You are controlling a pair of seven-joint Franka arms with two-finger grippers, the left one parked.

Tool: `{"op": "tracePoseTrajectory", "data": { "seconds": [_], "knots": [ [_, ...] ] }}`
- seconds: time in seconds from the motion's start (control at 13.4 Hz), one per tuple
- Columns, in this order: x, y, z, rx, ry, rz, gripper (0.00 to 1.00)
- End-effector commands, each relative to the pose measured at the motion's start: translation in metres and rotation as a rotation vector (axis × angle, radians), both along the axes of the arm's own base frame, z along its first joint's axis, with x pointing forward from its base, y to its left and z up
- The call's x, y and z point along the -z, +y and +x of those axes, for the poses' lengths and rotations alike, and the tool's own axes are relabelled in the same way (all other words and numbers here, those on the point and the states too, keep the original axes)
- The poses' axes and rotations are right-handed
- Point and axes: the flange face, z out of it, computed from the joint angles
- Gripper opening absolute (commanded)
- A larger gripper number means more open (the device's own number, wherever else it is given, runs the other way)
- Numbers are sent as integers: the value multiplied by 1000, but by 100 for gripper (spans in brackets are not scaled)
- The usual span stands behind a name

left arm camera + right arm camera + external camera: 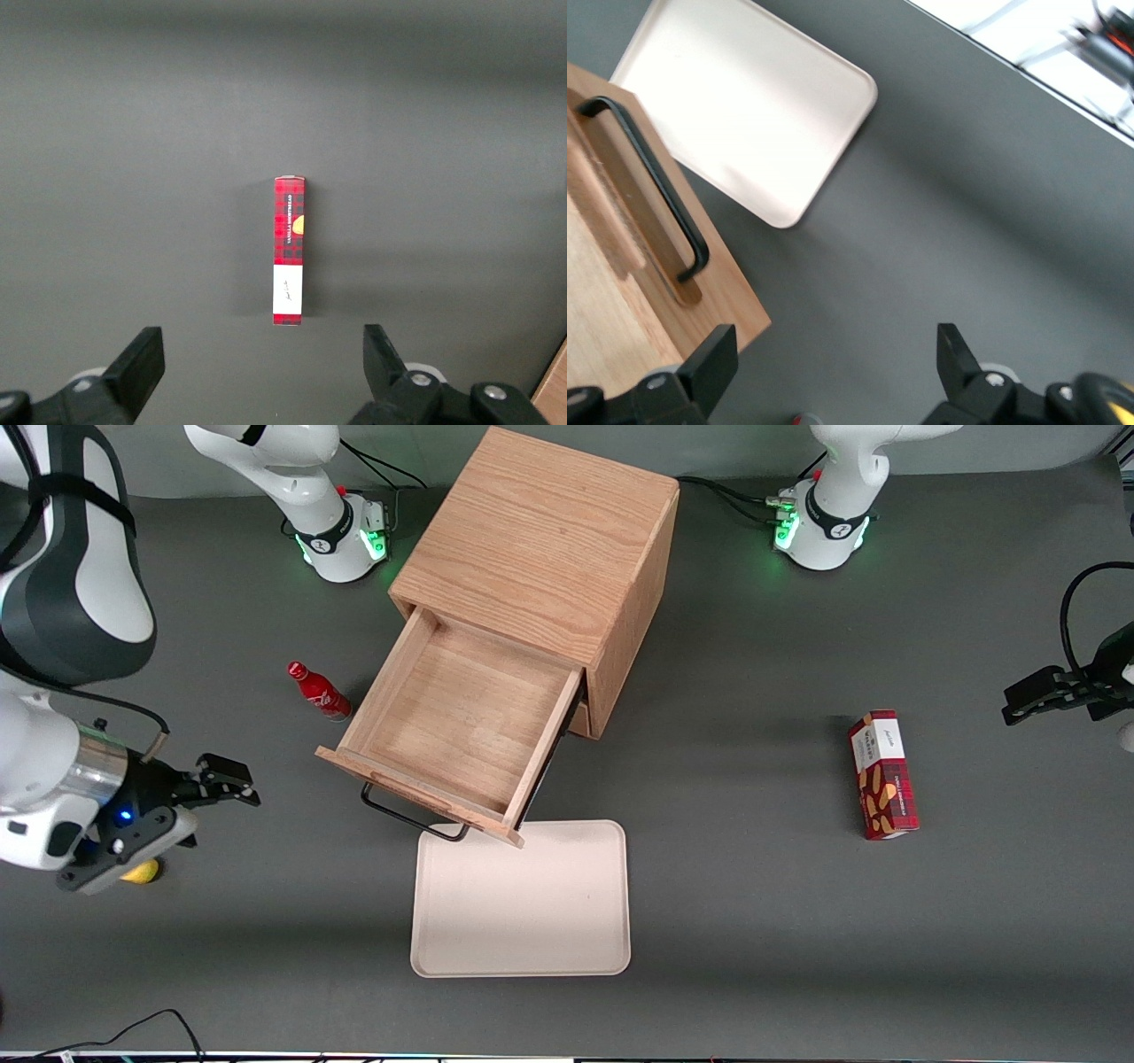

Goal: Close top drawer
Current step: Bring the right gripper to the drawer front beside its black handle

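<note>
Front view is showing the cream tray (521,899) lying nearest the camera on the grey table (753,921), flat and bare. Just above its far rim, the top drawer (456,722) is hanging pulled well out of the oak cabinet (540,558), its wooden floor showing nothing inside and its black wire handle (409,817) overhanging the tray's corner. The gripper (223,781) is hovering toward the working arm's end of the table, well apart from the drawer, fingers spread and holding nothing; in the right wrist view the fingers (713,359) are framing bare table beside the drawer front. A yellow object (142,871) is peeking from under the wrist. A red bottle (319,691) is lying beside the drawer. A red plaid box (883,774) is lying toward the parked arm's end.
</note>
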Motion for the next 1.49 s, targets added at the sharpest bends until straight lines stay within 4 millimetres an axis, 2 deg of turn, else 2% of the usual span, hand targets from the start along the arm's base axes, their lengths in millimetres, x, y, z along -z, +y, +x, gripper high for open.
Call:
{"op": "tracePoseTrajectory", "data": {
  "seconds": [0.0, 0.15, 0.22, 0.37, 0.89, 1.42],
  "knots": [
    [24, 27, 23, -128, 17, 90, 100],
    [40, 57, 21, -175, 43, 115, 100],
    [42, 70, 19, -196, 47, 123, 100],
    [47, 84, 17, -218, 57, 134, 100],
    [84, 109, 15, -268, 109, 128, 100],
    [109, 113, 17, -291, 120, 100, 100]
  ]
}}
